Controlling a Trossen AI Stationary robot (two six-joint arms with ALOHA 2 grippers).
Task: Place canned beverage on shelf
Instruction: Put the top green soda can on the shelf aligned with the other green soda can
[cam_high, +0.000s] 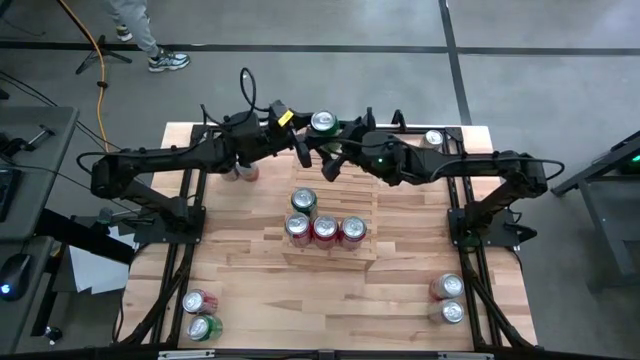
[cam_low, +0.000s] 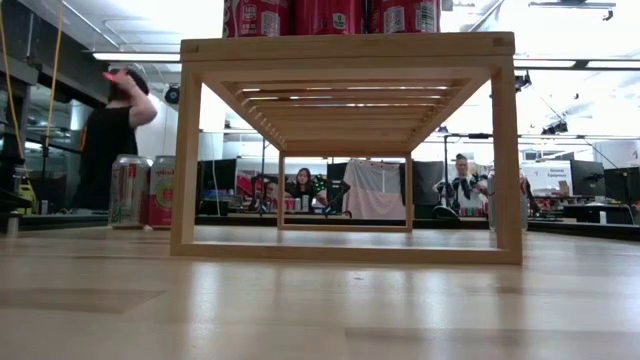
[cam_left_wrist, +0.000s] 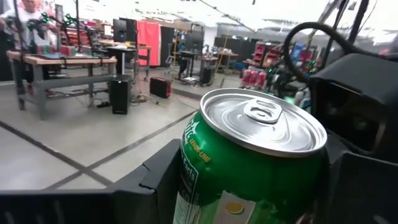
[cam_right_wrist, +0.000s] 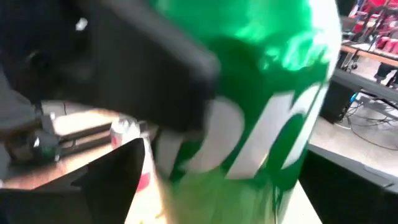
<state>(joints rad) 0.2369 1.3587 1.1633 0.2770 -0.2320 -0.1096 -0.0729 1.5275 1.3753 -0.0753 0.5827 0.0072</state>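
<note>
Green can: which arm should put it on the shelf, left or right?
Left, probably. The green can sits gripped between the left gripper's fingers, with the shelf below. The right gripper is only beside the can.

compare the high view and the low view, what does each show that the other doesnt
Only the high view shows both arms meeting at the table's far edge, the left gripper and right gripper around a raised green can, plus a green can behind the shelf's red row. Only the low view shows the shelf's open underside and people's faces in the room behind. Both show the wooden shelf and three red cans on top.
</note>
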